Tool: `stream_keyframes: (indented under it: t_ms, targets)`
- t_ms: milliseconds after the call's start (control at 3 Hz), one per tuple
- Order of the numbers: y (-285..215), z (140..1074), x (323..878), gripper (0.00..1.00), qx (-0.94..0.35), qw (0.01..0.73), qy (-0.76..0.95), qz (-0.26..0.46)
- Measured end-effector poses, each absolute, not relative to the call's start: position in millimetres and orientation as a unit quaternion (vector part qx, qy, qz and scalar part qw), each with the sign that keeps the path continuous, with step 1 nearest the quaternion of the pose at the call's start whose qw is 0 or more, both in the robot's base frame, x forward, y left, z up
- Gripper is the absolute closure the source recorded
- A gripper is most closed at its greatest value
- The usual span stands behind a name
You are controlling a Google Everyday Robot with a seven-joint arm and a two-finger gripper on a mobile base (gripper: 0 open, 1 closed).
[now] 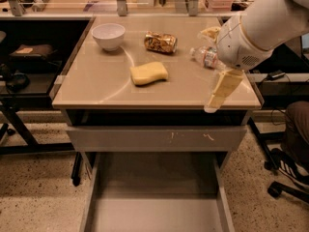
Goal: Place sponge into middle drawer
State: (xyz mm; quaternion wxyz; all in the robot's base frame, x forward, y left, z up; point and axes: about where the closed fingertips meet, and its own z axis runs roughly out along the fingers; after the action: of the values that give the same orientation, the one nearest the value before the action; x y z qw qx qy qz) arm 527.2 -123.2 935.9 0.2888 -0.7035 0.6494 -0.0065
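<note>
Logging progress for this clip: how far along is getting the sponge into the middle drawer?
Done: the middle drawer stands pulled out. In hand: the approach; the gripper hangs at the front right corner of the desk, apart from the sponge, which lies mid-desk, not gripped. Left: reach the sponge, grasp it, carry it and set it in the drawer.

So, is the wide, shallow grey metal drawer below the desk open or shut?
Open: the wide, shallow grey metal drawer is pulled out, its flat floor showing. The gripper hangs above the front edge of the desk.
</note>
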Motion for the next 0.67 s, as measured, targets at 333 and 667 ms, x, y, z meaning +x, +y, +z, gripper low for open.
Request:
stream_keyframes:
  t_ms: [333, 667]
  targets:
    - [-121, 931, 531, 0.00, -0.701, 0.292, 0.651, 0.001]
    - [-114, 914, 550, 0.00, -0.672, 0.322, 0.666, 0.028]
